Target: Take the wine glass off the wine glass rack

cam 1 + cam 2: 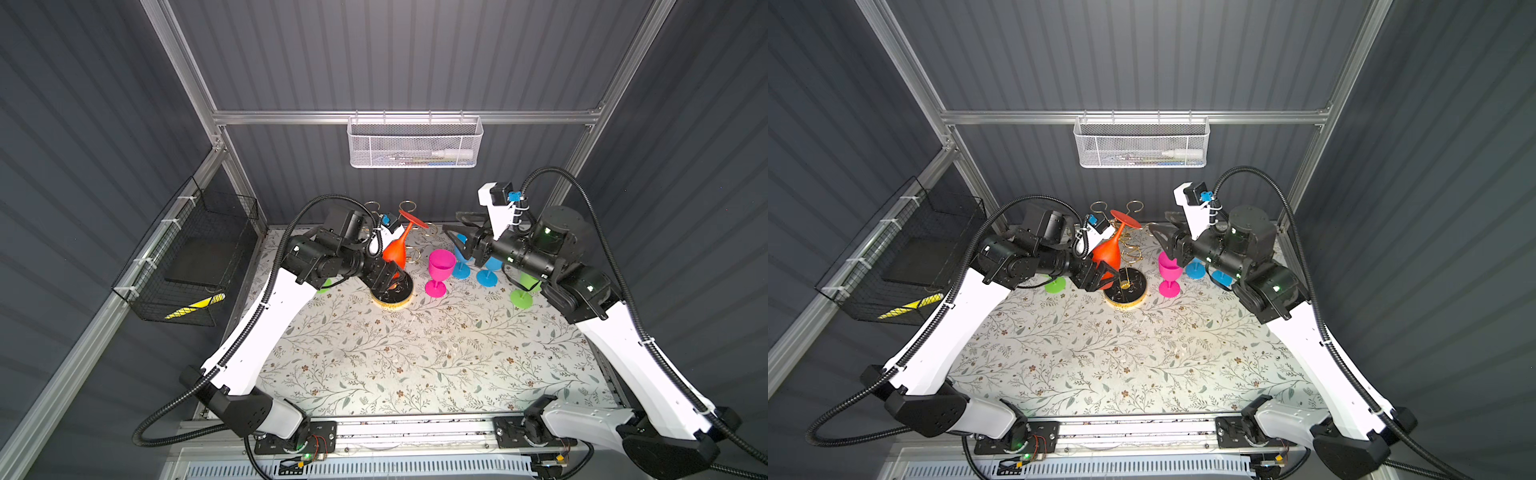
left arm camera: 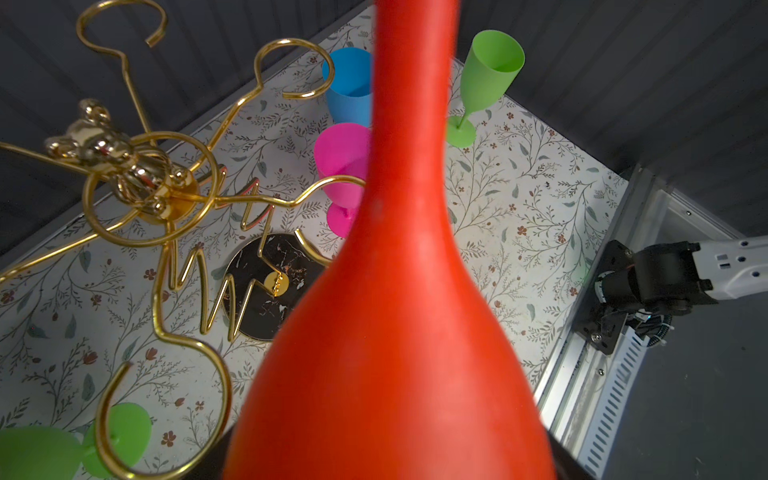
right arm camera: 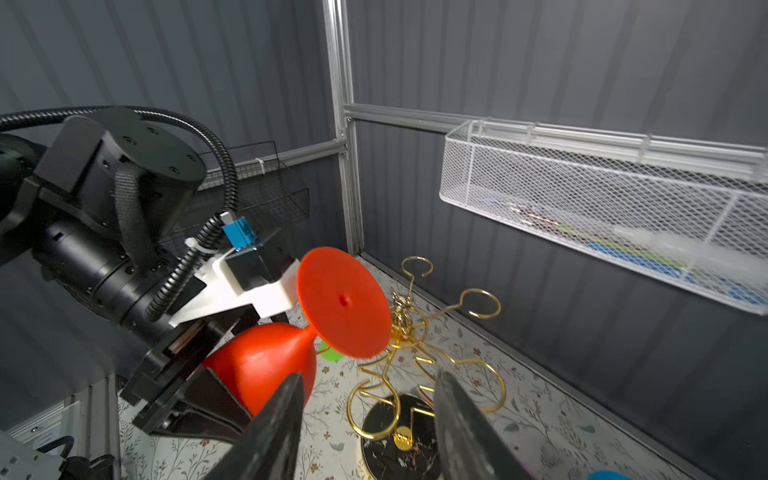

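Observation:
An orange-red wine glass hangs upside down and tilted, its round foot raised beside the top of the rack. My left gripper is shut on its bowl, which hides the jaws in the left wrist view. The gold wire wine glass rack stands on its black marbled base, right next to the glass. Whether the stem is clear of the nearest ring I cannot tell. My right gripper hovers open and holds nothing, to the right of the rack.
A pink glass, two blue glasses and a green one stand right of the rack, below my right arm. Another green glass is under my left arm. A white mesh basket hangs at the back and a black wire basket on the left wall.

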